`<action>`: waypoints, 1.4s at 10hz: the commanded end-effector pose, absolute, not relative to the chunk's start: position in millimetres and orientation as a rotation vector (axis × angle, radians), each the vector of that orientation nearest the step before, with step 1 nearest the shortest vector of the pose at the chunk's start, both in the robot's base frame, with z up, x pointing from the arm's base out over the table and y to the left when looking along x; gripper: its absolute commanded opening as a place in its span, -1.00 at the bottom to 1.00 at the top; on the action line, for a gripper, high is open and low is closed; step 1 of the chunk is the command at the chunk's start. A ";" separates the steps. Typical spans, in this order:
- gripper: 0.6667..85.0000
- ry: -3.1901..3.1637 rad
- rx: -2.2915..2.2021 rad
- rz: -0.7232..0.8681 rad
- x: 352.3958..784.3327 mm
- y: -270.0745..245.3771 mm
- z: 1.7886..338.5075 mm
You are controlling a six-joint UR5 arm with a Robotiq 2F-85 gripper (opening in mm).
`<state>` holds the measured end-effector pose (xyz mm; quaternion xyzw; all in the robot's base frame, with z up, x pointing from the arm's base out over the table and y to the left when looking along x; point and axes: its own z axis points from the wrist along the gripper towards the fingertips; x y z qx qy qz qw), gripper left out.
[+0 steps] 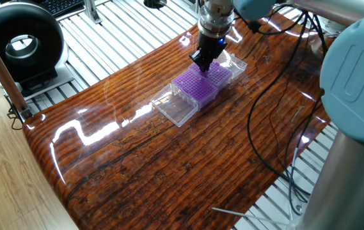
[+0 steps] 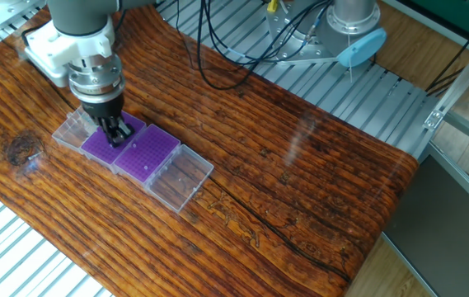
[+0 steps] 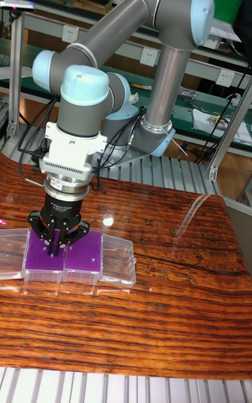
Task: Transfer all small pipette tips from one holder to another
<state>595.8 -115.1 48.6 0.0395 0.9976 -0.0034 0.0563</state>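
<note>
Two purple grid racks stand side by side, each with a clear lid folded open. My gripper (image 1: 202,64) (image 2: 119,134) (image 3: 56,248) points straight down with its fingertips at the top of one rack (image 1: 219,74) (image 2: 96,148) (image 3: 38,261). The fingers stand very close together. The second rack (image 1: 194,87) (image 2: 145,154) (image 3: 85,261) touches the first and has nothing over it. The small pipette tips are too small to make out in any view, and I cannot see whether one is between the fingers.
Clear lids (image 2: 182,178) (image 2: 70,129) flank the racks on the wooden table (image 2: 300,190). Black cables (image 1: 265,108) lie on the table beside the arm's base. A black round device (image 1: 18,45) stands off one table corner. Metal slats surround the table.
</note>
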 end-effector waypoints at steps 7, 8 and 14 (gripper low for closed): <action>-0.53 3.017 0.257 0.060 599.6 -68.2 65.9; -0.50 3.012 0.283 0.062 601.5 -61.0 64.2; -0.50 2.996 0.347 0.069 601.9 -36.3 61.9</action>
